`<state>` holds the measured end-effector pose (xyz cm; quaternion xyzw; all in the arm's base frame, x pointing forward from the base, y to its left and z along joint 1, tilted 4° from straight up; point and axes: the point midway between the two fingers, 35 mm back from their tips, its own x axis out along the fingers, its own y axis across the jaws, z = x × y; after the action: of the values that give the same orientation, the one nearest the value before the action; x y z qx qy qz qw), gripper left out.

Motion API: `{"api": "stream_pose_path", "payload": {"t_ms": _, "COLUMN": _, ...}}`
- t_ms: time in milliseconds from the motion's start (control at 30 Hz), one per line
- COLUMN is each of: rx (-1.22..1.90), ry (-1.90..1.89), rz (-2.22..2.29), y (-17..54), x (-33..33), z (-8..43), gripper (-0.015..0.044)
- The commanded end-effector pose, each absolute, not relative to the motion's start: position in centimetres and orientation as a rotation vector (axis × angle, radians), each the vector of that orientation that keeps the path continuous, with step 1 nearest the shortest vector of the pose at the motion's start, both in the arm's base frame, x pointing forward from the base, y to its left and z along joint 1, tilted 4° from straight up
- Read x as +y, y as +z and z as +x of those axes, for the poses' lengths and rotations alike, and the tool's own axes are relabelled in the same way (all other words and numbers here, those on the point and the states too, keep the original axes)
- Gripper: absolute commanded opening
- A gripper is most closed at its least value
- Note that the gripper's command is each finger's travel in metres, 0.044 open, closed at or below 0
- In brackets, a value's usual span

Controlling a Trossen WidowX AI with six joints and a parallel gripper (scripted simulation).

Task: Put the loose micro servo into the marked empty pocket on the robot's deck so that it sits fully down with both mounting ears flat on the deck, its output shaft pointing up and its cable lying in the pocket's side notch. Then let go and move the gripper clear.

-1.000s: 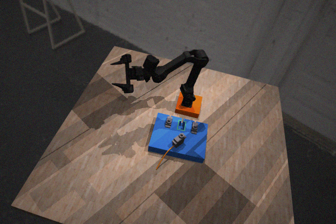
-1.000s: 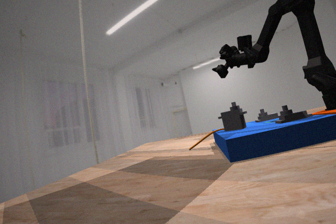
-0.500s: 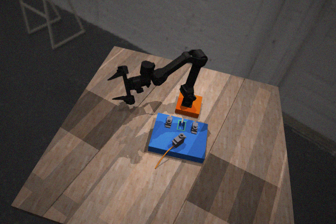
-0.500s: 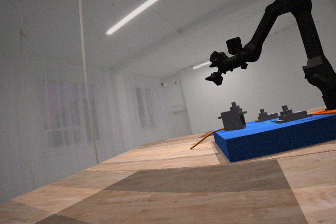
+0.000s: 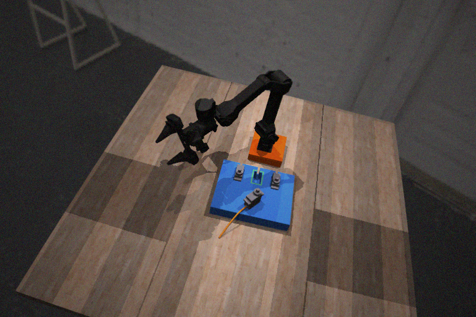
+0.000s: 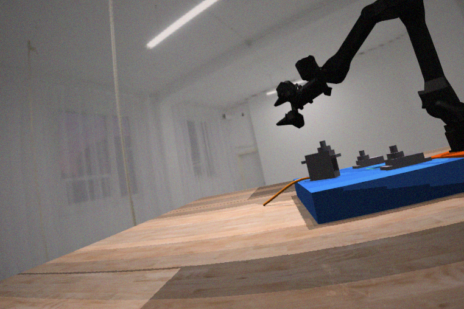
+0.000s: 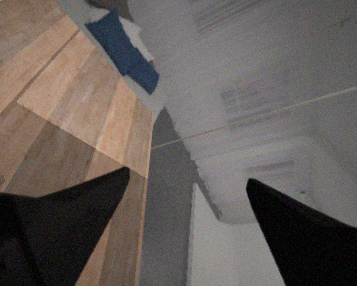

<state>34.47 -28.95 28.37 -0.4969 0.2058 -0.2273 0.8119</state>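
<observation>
The loose micro servo [image 5: 253,198] [image 6: 321,165], dark grey, stands upright on the blue deck [image 5: 275,213] [image 6: 374,196] near its front edge, shaft up and turned at an angle to the deck. Its orange cable [image 5: 232,223] [image 6: 284,190] runs over the deck's edge. The marked pocket [image 5: 252,177], outlined in green, is empty between the two seated servos. My gripper [image 5: 162,153] [image 6: 275,114] [image 7: 188,178] is open and empty, high above the table and left of the deck in the top view. The wrist view does not show the servo or the deck.
Two seated servos [image 5: 238,172] [image 5: 275,180] flank the pocket and stand a little above the deck. The orange base block [image 5: 268,158] under the arm is just behind the deck. The wooden table [image 5: 184,263] [image 6: 209,238] [image 7: 78,85] reaches out around them.
</observation>
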Motion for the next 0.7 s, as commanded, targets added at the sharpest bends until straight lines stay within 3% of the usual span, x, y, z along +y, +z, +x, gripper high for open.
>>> {"api": "stream_pose_path", "payload": {"t_ms": 0, "rx": 0.51, "ry": -0.386, "rz": -1.112, "y": 26.9, "x": -27.5, "z": 35.9, "gripper": 0.044}}
{"api": "stream_pose_path", "payload": {"t_ms": 667, "rx": 0.735, "ry": 0.12, "rz": -1.379, "y": 21.4, "x": -19.9, "z": 39.4, "gripper": 0.044}}
